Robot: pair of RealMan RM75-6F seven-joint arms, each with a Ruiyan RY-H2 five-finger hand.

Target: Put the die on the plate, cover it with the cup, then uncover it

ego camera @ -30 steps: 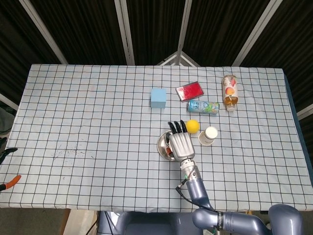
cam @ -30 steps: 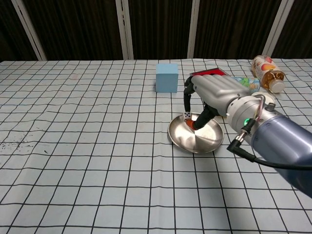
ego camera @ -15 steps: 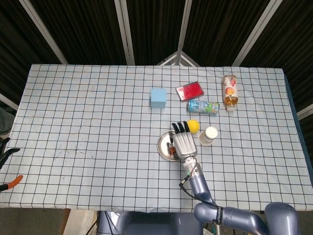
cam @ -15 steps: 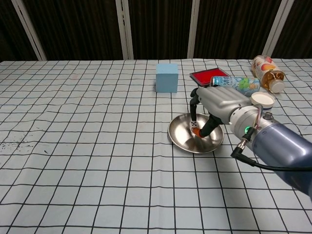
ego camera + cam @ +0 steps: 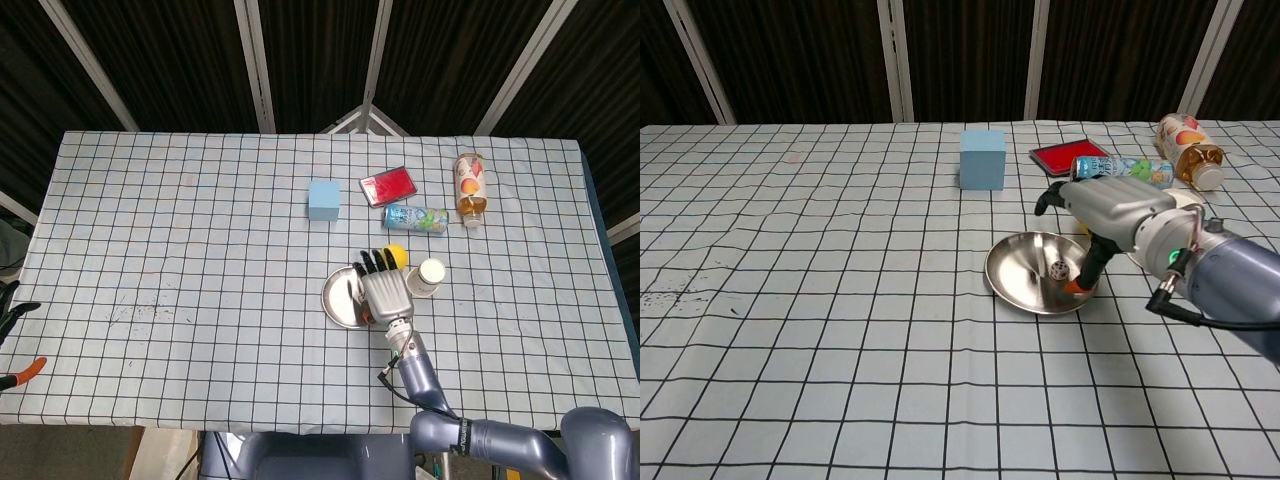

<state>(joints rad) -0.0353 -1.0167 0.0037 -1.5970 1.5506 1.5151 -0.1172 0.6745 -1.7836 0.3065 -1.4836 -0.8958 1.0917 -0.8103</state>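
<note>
The checked surface (image 5: 180, 250) shows in both views, its near edge cut off by the robot's own body in the head view. The right hand (image 5: 1110, 215) hangs over the right rim of the steel plate (image 5: 1015, 280), which sits right of the surface's centre; the hand's fingers are apart and bent down with nothing between them, a thumb tip reaching to the plate's rim. In the head view the hand (image 5: 385, 290) hides the plate's right half and whatever lies in it. The chest view shows the die (image 5: 1060, 268) lying free inside the plate, right of its middle, just beside the thumb; whether they touch is unclear. The paper cup (image 5: 428, 275) stands just right of the hand, and in the chest view only a sliver of its rim shows behind the wrist. A yellow ball (image 5: 397, 254) is mostly hidden behind the fingertips. The left hand shows only at the left edge of the head view.
</note>
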